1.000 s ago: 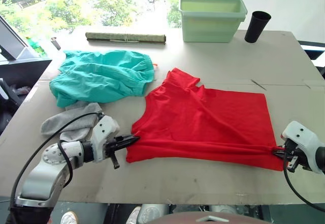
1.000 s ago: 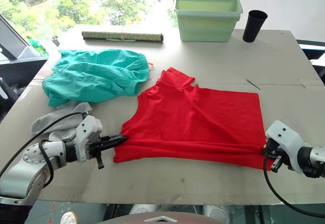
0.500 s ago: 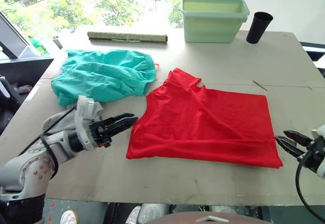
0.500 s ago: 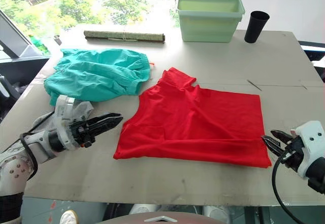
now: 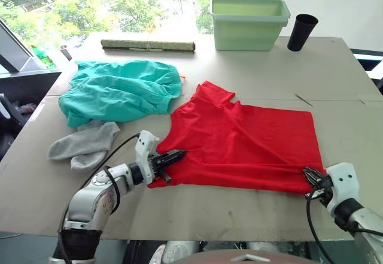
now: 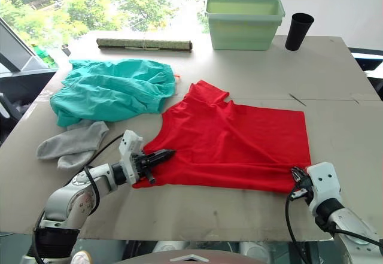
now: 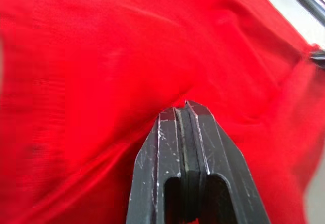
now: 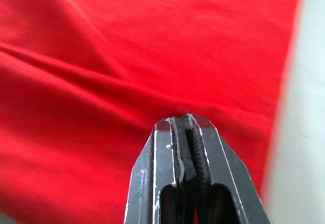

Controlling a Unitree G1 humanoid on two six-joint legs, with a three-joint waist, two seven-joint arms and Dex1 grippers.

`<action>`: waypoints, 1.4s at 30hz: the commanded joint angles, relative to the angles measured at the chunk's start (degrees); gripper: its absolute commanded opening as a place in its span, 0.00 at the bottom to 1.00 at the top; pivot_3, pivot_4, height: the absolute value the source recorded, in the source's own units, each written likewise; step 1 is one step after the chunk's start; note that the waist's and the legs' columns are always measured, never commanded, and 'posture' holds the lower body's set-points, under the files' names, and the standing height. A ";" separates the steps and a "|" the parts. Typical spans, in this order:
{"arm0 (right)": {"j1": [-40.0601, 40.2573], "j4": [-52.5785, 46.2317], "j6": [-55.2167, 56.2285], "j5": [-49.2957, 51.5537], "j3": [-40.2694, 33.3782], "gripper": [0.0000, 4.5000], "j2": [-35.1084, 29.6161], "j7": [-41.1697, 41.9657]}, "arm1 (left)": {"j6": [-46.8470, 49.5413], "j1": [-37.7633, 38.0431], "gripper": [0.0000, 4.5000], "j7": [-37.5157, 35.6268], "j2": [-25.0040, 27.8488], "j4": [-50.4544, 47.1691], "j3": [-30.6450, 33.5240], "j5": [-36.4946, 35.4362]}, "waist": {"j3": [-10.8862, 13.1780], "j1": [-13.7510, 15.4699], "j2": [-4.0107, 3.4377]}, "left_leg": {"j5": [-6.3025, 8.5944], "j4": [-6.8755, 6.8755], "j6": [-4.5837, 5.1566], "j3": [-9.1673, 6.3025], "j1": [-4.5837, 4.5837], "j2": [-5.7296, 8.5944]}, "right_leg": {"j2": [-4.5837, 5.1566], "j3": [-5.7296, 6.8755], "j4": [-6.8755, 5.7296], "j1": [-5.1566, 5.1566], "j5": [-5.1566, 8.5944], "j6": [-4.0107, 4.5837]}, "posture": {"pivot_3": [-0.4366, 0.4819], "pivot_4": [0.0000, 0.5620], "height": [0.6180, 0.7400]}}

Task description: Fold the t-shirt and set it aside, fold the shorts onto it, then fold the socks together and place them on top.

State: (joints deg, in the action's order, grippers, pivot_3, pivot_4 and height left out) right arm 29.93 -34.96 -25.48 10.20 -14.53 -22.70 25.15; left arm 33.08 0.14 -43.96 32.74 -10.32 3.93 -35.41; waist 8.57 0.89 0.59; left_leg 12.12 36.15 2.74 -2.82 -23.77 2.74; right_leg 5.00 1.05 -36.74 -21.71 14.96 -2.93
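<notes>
Left eye view: t-shirt [image 5: 245, 144] lies flat on the surface [image 5: 251, 72]; left gripper [image 5: 175, 155] and right gripper [image 5: 310, 175] meet its near corners. Left wrist view: jaws closed, pinching red cloth. Right wrist view: jaws closed, tips on the red cloth.
</notes>
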 commanded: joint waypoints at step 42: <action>7.06 -1.40 -1.84 3.06 -8.48 0.01 -31.13 27.87 | -11.52 11.91 0.00 -30.99 18.52 -6.29 0.51 2.23 | -0.08 0.57 0.22 | 0.16 -0.21 0.45 0.30 -0.14 -0.15 | 0.20 0.04 0.80 0.09 -0.03 -0.02 | 0.48 0.27 0.93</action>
State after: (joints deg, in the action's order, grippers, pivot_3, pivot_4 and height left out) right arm 37.25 -35.89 -27.24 12.70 -20.64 -54.25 52.96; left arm 19.35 11.86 -74.80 50.70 -13.84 1.61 -29.61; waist 8.49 1.47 0.81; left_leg 12.27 35.95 3.18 -2.53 -23.91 2.59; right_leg 5.20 1.10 -35.94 -21.62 14.93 -2.95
